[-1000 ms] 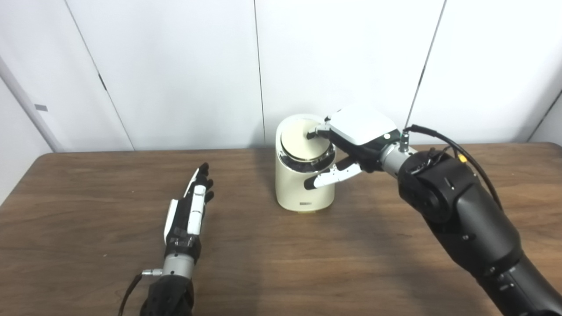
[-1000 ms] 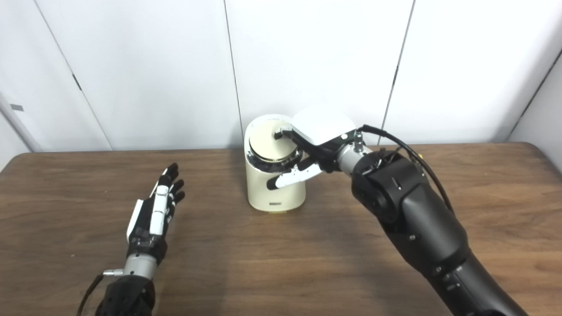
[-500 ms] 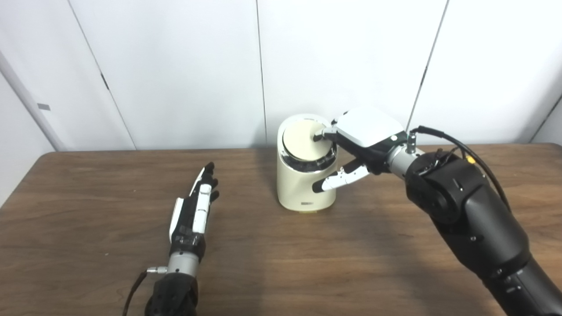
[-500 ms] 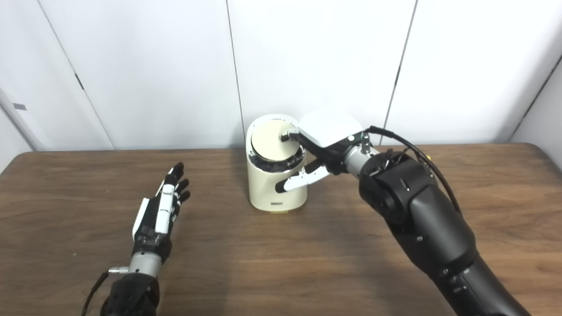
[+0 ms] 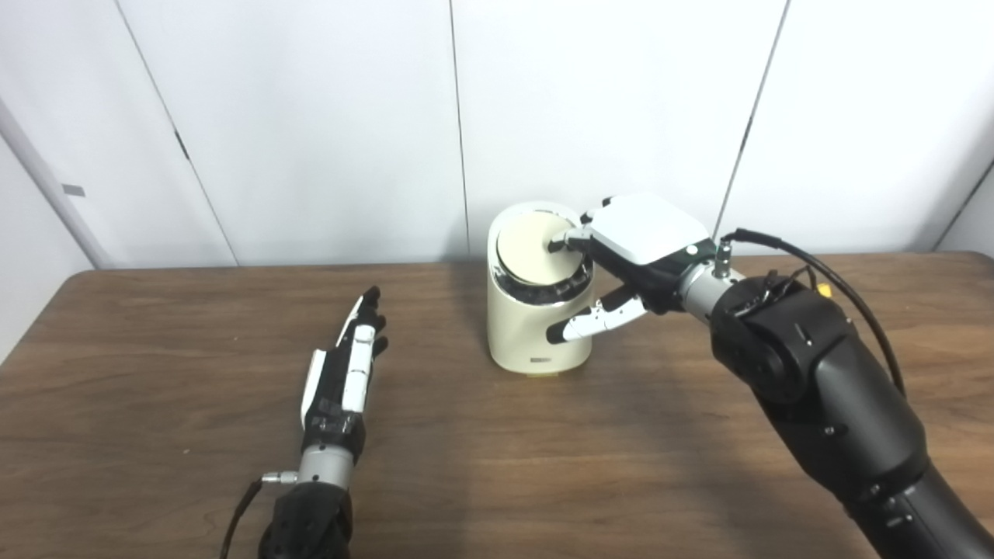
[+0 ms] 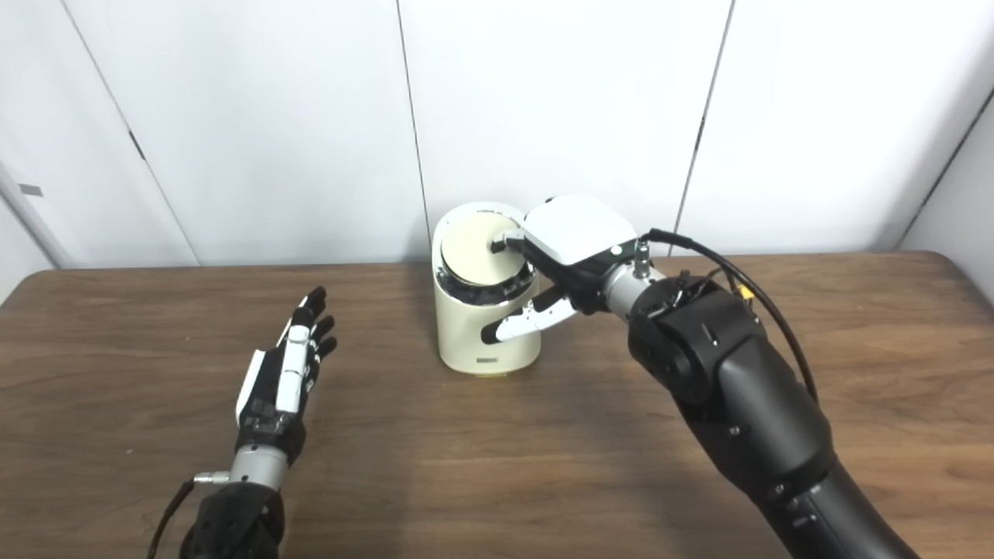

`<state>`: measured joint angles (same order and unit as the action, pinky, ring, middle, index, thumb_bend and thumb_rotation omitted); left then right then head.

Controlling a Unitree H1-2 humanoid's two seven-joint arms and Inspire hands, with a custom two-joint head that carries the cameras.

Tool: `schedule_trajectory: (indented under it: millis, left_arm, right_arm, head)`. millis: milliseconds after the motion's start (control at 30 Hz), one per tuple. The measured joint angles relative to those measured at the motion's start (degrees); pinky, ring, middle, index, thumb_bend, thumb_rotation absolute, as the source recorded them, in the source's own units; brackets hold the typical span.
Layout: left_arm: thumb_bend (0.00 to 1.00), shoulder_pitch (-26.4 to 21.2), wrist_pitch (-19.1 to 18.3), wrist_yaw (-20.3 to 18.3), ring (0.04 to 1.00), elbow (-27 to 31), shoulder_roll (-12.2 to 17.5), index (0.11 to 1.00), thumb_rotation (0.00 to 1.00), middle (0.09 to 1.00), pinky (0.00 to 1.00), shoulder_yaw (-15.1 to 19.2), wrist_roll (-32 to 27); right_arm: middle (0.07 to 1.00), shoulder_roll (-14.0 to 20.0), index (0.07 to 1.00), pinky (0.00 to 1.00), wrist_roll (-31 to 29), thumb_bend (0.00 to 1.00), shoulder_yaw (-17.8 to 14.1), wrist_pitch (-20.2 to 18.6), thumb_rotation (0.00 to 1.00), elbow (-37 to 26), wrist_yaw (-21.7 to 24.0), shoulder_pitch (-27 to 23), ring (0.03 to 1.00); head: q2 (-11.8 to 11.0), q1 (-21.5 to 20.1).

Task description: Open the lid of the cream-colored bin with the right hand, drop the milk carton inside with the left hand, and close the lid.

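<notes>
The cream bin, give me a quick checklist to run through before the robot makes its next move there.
1. Cream bin upright on the table: ok.
2. Right hand at the bin top, fingertips on the lid, thumb in front of the bin wall: ok.
3. Lid fully seated: cannot tell; it sits in the rim, slightly tilted toward the camera.
4. Left hand open, holding nothing, hovering away from the bin: ok.
5. Milk carton in view: not ok; none on the table or in either hand, possibly already inside.
6. Space around the bin free of other objects: ok.
</notes>
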<state>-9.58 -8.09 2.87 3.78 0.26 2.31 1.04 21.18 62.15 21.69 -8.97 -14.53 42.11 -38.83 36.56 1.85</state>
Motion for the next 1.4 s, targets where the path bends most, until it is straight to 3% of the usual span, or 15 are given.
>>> schedule_trajectory:
  millis: [233, 533, 1167, 1400]
  left_arm:
    - [0.61, -0.10, -1.62, 0.00, 0.983, 0.53, 0.03, 1.000, 1.00, 1.000, 0.99, 0.03, 0.13]
    - [0.60, -0.25, -1.85, 0.16, 0.972, 0.57, -0.01, 0.988, 1.00, 0.991, 0.98, 0.02, 0.38]
    - [0.59, -0.60, 0.11, 1.74, 0.959, 0.31, -0.61, 0.964, 1.00, 0.974, 0.99, -0.21, 1.40]
    - [0.57, -0.74, 0.08, 1.75, 0.940, 0.30, -0.52, 0.941, 1.00, 0.963, 0.93, -0.30, 1.93]
  right_arm:
    - [0.894, 0.08, 0.818, 0.99, 0.35, 0.60, 0.17, 0.09, 0.78, -0.82, 0.76, 0.81, 0.993]
    - [0.997, 0.08, 0.835, 1.00, 1.78, 0.61, 0.60, 0.68, 0.80, -1.14, 0.63, 1.32, 1.000]
    - [1.000, 0.32, 0.843, 1.00, 2.52, 0.60, 0.90, 2.96, 0.87, -1.49, 0.11, 1.93, 1.000]
    - [1.000, 0.32, 0.842, 1.00, 2.31, 0.61, 0.59, 3.81, 0.91, -1.81, -0.07, 2.22, 1.000]
  head:
    - [0.79, 0.09]
    - [1.32, 0.09]
    - [1.93, 1.84]
    - [1.93, 1.85]
